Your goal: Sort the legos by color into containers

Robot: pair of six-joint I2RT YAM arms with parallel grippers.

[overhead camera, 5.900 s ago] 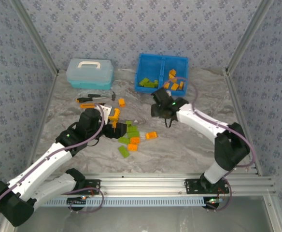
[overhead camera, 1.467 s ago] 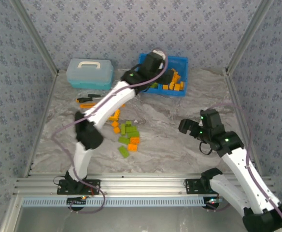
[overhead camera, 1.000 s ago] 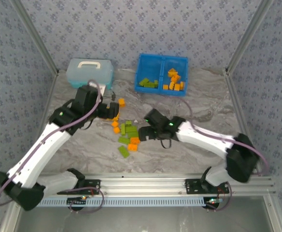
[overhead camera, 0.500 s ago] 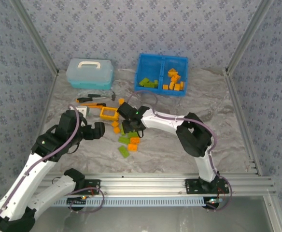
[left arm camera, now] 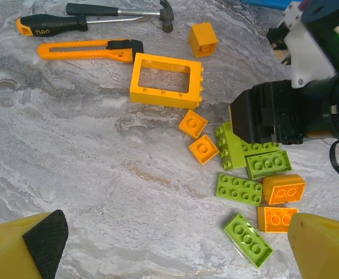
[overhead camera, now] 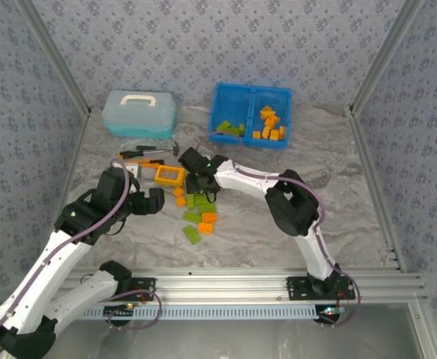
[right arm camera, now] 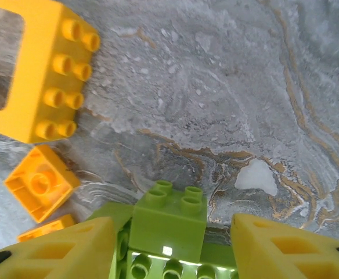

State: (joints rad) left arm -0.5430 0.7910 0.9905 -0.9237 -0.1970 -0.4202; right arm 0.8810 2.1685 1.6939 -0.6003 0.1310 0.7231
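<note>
Loose lime green and orange legos (overhead camera: 200, 212) lie mid-table. My right gripper (overhead camera: 198, 182) is down at the pile's far edge. In the right wrist view it (right arm camera: 172, 235) stands open astride a lime green brick (right arm camera: 168, 224), with a gap on each side. The orange frame piece (overhead camera: 170, 175) lies just to its left. My left gripper (overhead camera: 156, 200) hovers left of the pile; it (left arm camera: 175, 253) is open and empty. The blue tray (overhead camera: 222, 91) at the back holds green bricks (overhead camera: 230, 129) on the left and orange bricks (overhead camera: 269, 126) on the right.
A pale blue lidded box (overhead camera: 139, 112) stands at the back left. In front of it lie a hammer (left arm camera: 123, 10), a black-and-orange screwdriver (left arm camera: 47, 24) and an orange utility knife (left arm camera: 88, 49). An orange cube (left arm camera: 203, 39) sits beyond the frame piece.
My right gripper has moved down and to the left, to the pile's far side. My left gripper has shifted to the left and stays open.
</note>
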